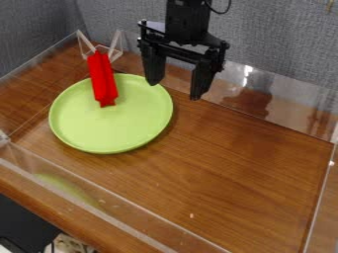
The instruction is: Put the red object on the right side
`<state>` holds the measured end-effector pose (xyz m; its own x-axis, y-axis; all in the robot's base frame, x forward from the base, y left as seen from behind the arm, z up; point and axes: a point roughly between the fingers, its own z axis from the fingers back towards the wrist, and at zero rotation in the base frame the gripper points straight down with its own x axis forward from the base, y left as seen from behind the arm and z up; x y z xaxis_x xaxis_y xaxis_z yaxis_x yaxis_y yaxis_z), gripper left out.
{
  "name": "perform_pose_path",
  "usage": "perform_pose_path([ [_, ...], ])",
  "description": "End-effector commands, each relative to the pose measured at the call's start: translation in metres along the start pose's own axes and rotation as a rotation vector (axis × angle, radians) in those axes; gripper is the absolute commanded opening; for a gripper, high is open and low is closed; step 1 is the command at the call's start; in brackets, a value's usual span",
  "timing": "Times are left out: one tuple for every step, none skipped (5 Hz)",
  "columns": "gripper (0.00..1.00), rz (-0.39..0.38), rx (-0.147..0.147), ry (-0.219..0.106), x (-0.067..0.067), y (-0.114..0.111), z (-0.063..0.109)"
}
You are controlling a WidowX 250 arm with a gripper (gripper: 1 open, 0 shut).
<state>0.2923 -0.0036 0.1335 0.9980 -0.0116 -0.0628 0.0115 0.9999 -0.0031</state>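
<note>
The red object (102,77) is a bright red elongated block lying on the far left part of a lime green plate (126,128). My black gripper (179,86) hangs above the plate's far right rim, pointing straight down. Its two fingers stand wide apart with nothing between them, so it is open. The block lies to the left of the gripper, clear of both fingers.
The wooden tabletop (238,168) is ringed by low clear plastic walls (284,94). A thin metal wire stand (99,44) sits behind the plate at the far left. Bare wood stretches to the right of the plate.
</note>
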Motion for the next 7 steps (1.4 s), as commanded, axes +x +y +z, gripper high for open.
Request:
perform_pose_path([
  [1.00,0.053,-0.004,0.018,0.004,0.022,-0.014],
  [1.00,0.182,-0.010,0.004,0.010,0.067,-0.022],
  [1.00,0.282,-0.042,-0.021,0.038,0.063,-0.014],
  [1.00,0.412,-0.059,-0.037,0.057,0.084,-0.012],
  [1.00,0.381,-0.068,-0.046,0.063,0.084,-0.020],
  [1.00,0.360,-0.070,-0.054,0.064,0.092,-0.026],
  [1.00,0.354,-0.068,-0.059,0.074,0.105,-0.028],
])
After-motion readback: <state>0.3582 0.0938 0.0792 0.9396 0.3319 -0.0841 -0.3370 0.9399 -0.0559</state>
